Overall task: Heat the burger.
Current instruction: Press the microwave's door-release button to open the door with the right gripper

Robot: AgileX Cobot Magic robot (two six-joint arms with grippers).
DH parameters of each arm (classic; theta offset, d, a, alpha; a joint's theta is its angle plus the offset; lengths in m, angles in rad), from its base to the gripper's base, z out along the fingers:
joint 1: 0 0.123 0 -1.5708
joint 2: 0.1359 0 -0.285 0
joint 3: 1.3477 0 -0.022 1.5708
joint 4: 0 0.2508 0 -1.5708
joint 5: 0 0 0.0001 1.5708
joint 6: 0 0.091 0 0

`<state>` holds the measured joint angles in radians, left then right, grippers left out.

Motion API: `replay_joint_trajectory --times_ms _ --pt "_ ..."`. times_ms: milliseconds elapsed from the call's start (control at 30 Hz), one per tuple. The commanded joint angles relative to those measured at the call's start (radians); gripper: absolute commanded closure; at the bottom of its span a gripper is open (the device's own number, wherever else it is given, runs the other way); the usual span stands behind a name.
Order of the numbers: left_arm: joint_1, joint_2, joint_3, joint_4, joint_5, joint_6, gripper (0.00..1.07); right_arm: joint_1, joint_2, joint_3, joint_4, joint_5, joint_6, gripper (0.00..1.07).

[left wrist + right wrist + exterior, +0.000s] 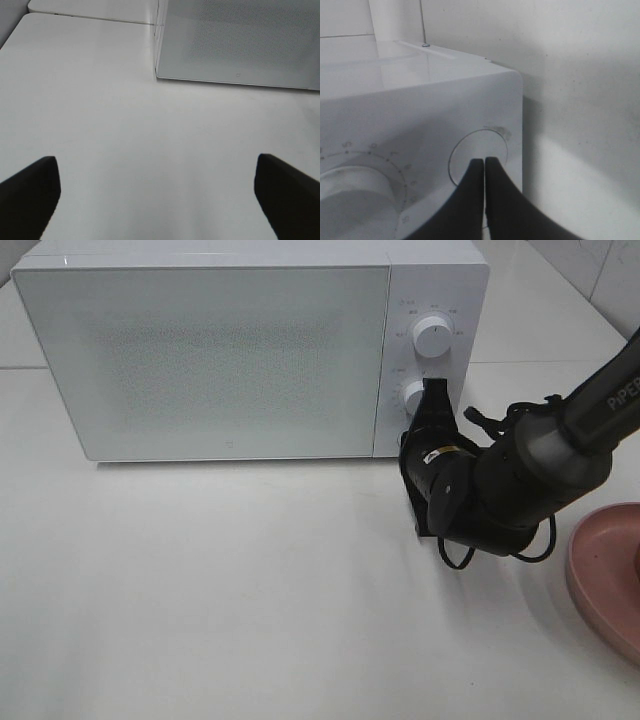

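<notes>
Here, the right gripper [484, 162] has its fingers pressed together, empty. Its tips point at the round button [470, 147] at the lower corner of the white microwave's [220, 350] control panel, just beside the numbered dial [350, 185]. Contact with the button cannot be confirmed. The microwave door [200, 360] is shut and frosted. The left gripper [156, 157] is spread wide, holding nothing, above the bare white surface [200, 590] in front of the microwave. A pink plate [600, 570] rests at the surface's right edge. The burger appears in no view, so I cannot tell where it is.
</notes>
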<state>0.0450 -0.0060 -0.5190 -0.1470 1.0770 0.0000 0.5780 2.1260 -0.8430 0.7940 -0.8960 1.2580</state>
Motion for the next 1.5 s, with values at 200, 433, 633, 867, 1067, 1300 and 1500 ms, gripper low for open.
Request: replay_joint_trajectory --times_ms 200,433,633,867,1067,1300,1500 --pt "-0.003 -0.015 0.002 0.001 -0.008 0.006 0.09 -0.007 0.02 -0.029 -0.008 0.001 0.016 1.07" --pt "-0.003 -0.015 0.002 0.001 -0.008 0.006 0.09 -0.015 0.028 -0.041 0.006 -0.03 -0.008 1.07" --pt "-0.003 -0.015 0.002 0.001 -0.008 0.006 0.09 -0.03 0.033 -0.07 0.005 -0.024 -0.013 1.07" --pt "-0.003 -0.015 0.002 0.001 -0.008 0.006 0.09 -0.03 0.043 -0.079 0.03 -0.045 -0.013 1.07" --pt "-0.003 -0.015 0.002 0.001 -0.008 0.006 0.09 -0.03 0.043 -0.103 0.031 -0.084 -0.015 1.07" --pt "-0.003 -0.015 0.002 0.001 -0.008 0.006 0.09 -0.03 0.043 -0.14 0.037 -0.115 -0.015 1.07" --pt "-0.003 -0.015 0.002 0.001 -0.008 0.006 0.09 -0.032 0.054 -0.174 0.063 -0.174 -0.019 1.07"
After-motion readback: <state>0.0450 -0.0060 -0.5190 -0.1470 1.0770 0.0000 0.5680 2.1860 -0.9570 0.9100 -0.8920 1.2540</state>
